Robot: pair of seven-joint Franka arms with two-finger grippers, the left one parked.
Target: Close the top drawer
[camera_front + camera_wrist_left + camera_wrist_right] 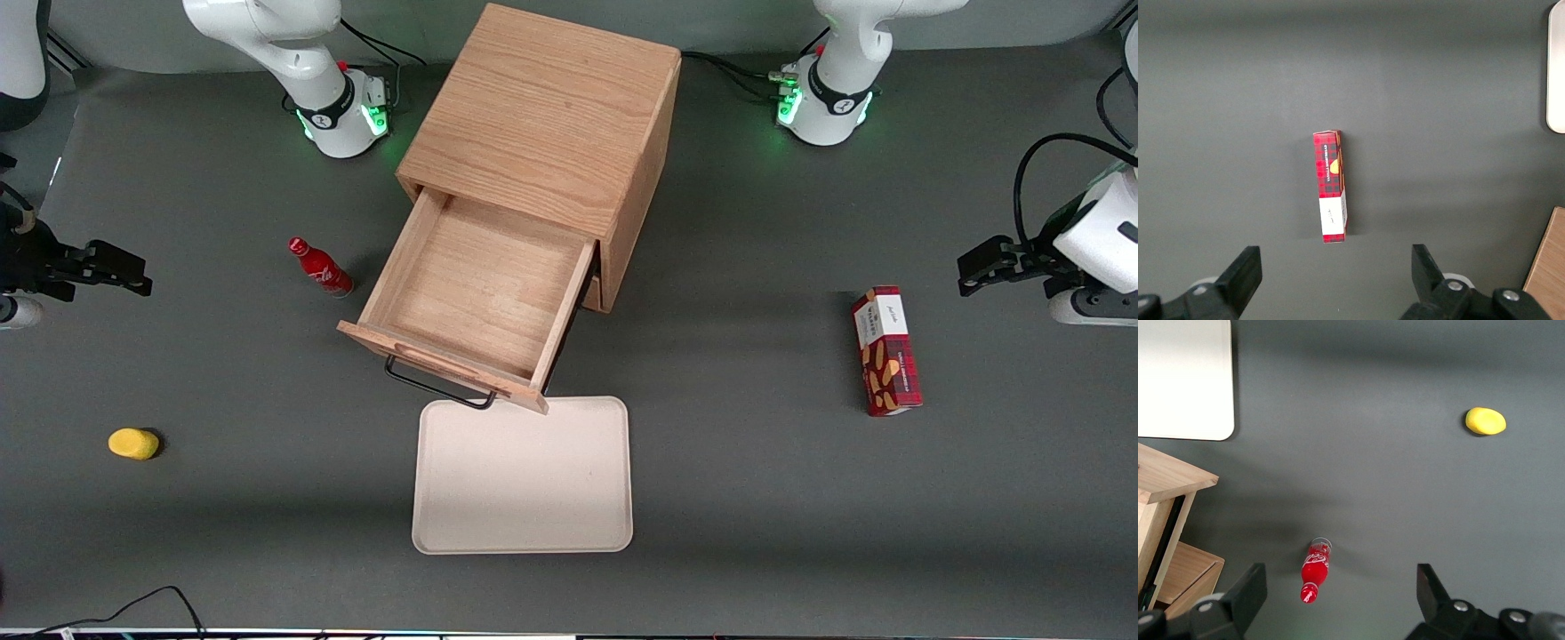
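Observation:
The top drawer (pixel 480 284) is pulled far out of the light oak cabinet (pixel 542 124), and its shallow tray is empty. Its black wire handle (pixel 436 382) hangs on the front panel, just above the edge of a tray. The drawer's front corner also shows in the right wrist view (pixel 1171 479). My right gripper (pixel 133 276) hovers well off toward the working arm's end of the table, far from the drawer. In the right wrist view the gripper (pixel 1338 600) is open and empty, high above the table. The lower drawer is hidden under the open one.
A small red bottle (pixel 320 269) (pixel 1315 572) stands beside the drawer, between it and my gripper. A yellow lump (pixel 133 444) (pixel 1485 421) lies nearer the front camera. A white tray (pixel 523 476) lies in front of the drawer. A red plaid box (pixel 885 350) lies toward the parked arm's end.

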